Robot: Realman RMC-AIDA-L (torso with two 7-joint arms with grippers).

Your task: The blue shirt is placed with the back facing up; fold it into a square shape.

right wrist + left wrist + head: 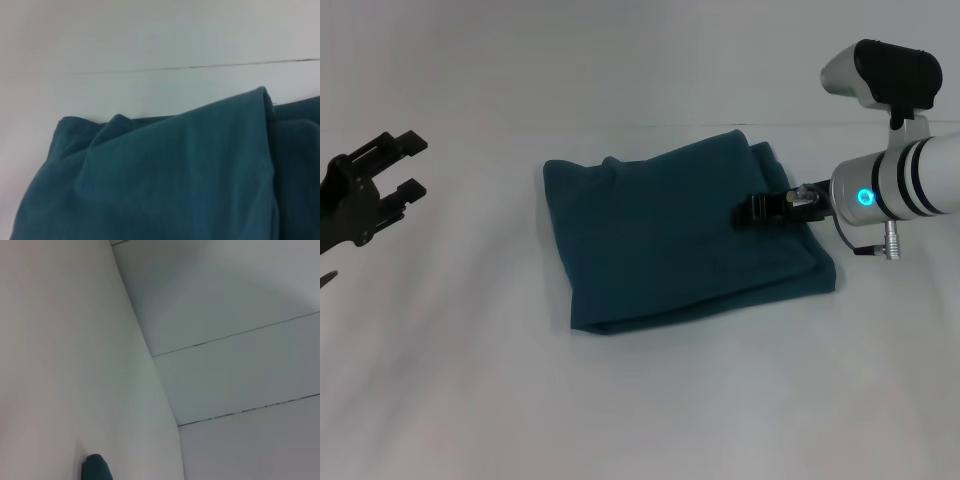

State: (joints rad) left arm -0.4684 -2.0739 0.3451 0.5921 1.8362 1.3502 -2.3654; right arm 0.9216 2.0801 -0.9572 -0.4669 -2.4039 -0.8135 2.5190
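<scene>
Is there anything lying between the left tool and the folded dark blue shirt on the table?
Nothing visible. The left tool hangs open off to the left, and only bare white table lies between it and the folded dark teal-blue cotton shirt. The right tool is already over the shirt's right side.

I saw the blue shirt (680, 235) folded into a rough square on the white table (640, 400). My right gripper (760, 211) rested on its right side; my left gripper (395, 170) hung open, well apart.
</scene>
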